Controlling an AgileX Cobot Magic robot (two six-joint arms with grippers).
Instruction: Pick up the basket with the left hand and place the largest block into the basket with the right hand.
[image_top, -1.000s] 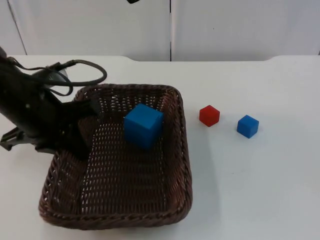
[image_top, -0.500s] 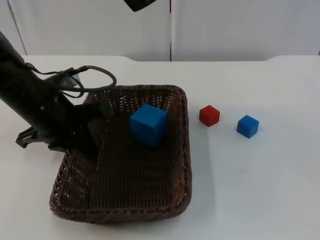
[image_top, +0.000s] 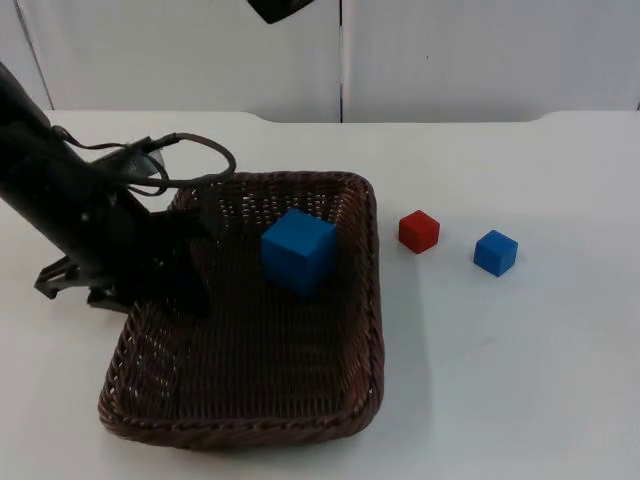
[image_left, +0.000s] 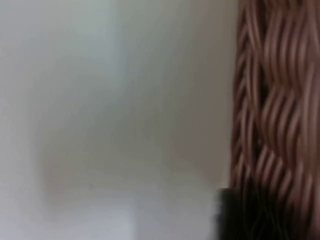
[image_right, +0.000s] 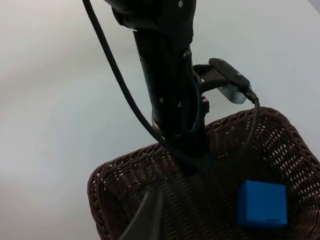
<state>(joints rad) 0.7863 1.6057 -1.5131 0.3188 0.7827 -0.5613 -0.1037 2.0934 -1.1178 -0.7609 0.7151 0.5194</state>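
Top view: a dark brown wicker basket (image_top: 250, 400) is seen against the white table (image_top: 500, 380). The left arm reaches in from the left side, and the left gripper (image_top: 178, 268) is clamped on the basket's left wall, one finger inside the weave and one outside. Whether the basket's base is lifted off the table or resting on it cannot be told from these views. The large blue block (image_top: 298, 250) lies inside the basket, toward its far right part, tilted so that one corner points at the viewer. Two smaller cubes stand on the table to the right of the basket: a red block (image_top: 419, 231) nearer the rim and a small blue block (image_top: 495, 252) beyond it, the two apart from each other and clear of the basket.

Left wrist view: the braided basket rim (image_left: 272, 115) runs vertically beside the pale table surface.

Right wrist view: the right gripper (image_right: 145, 220) hangs high above the basket, looking down on the left arm (image_right: 167, 85), the basket's near rim and the large blue block (image_right: 261, 204); how far its fingers are parted cannot be told, and nothing is seen in its hold.
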